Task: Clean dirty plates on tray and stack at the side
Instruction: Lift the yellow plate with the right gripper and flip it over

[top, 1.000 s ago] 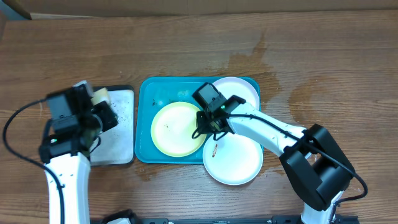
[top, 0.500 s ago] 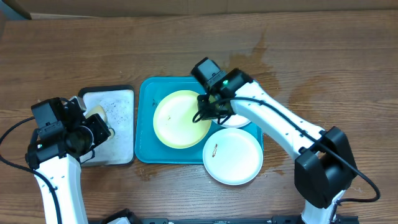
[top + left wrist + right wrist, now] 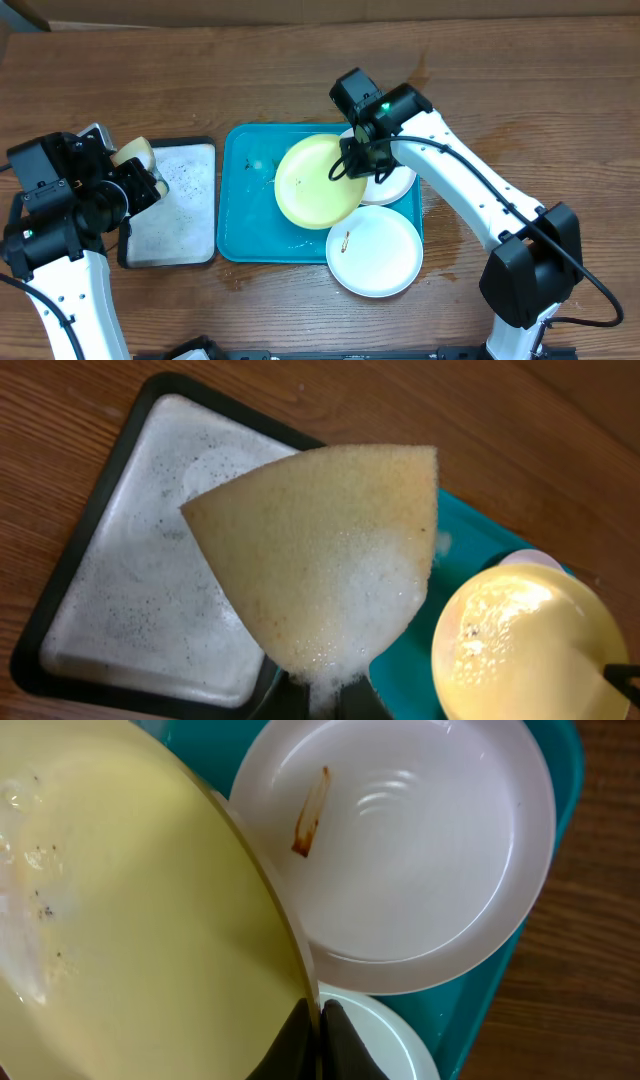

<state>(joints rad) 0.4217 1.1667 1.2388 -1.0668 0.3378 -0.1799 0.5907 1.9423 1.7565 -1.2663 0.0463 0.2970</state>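
Nearest the robot, a white plate lies over the near right corner of the teal tray, partly overhanging the table. It carries a brown smear, so it looks unwashed. To the left, the left tool is clamped on a foamy sponge, held above the small black-rimmed tray and well apart from every plate. Just beyond the near plate, the right tool is pinched narrow on the rim of the yellow plate, holding it tilted above the teal tray. That plate shines wet, yet dark specks show on its face in the right wrist view, so I judge its scrubbing unfinished. Farthest, the second white plate sits in the tray's far right corner, largely hidden by the yellow plate and the arm; whether it is dirty I cannot tell. No stack exists at the side, so most of the task remains.
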